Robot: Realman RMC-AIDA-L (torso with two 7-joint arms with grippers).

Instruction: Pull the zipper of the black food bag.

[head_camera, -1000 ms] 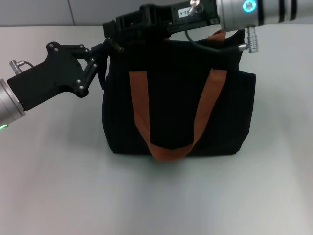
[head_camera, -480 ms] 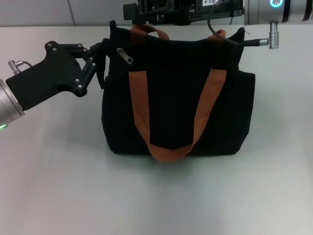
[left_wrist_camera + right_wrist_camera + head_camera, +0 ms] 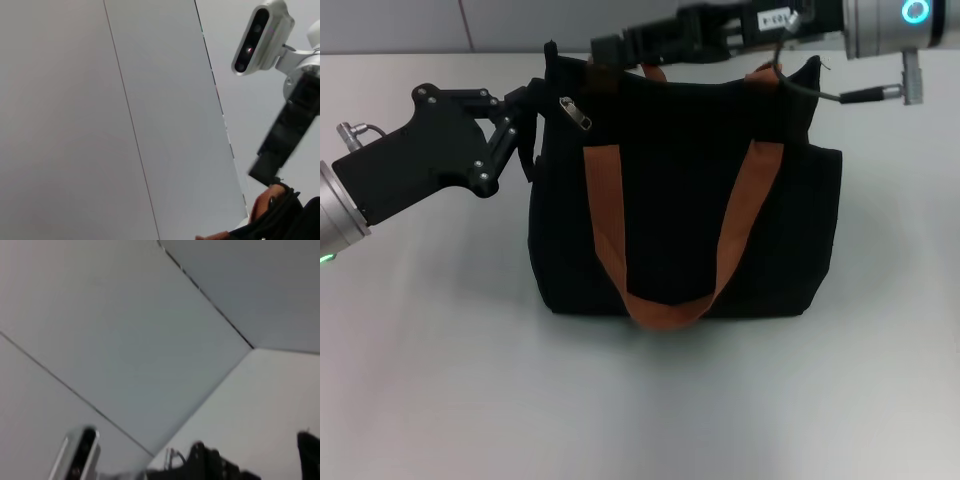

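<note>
Head view: one black bag (image 3: 685, 215) stands upright on the table (image 3: 420, 380), two orange straps (image 3: 605, 215) down its face, its single zipper (image 3: 575, 113) at the top left corner. Left gripper (image 3: 533, 125) clamps the bag's left edge; right gripper (image 3: 605, 50) hovers above, grip unclear.

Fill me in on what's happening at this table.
A two-armed robot is working on the zipper of a black food bag standing upright on the table. The left gripper is pressed against the bag's upper left corner, apparently pinching the fabric there to steady it. The right gripper reaches in over the top edge, near the rear strap. The silvery pull tab hangs free near the left end of the zip line, with neither gripper on it.
</note>
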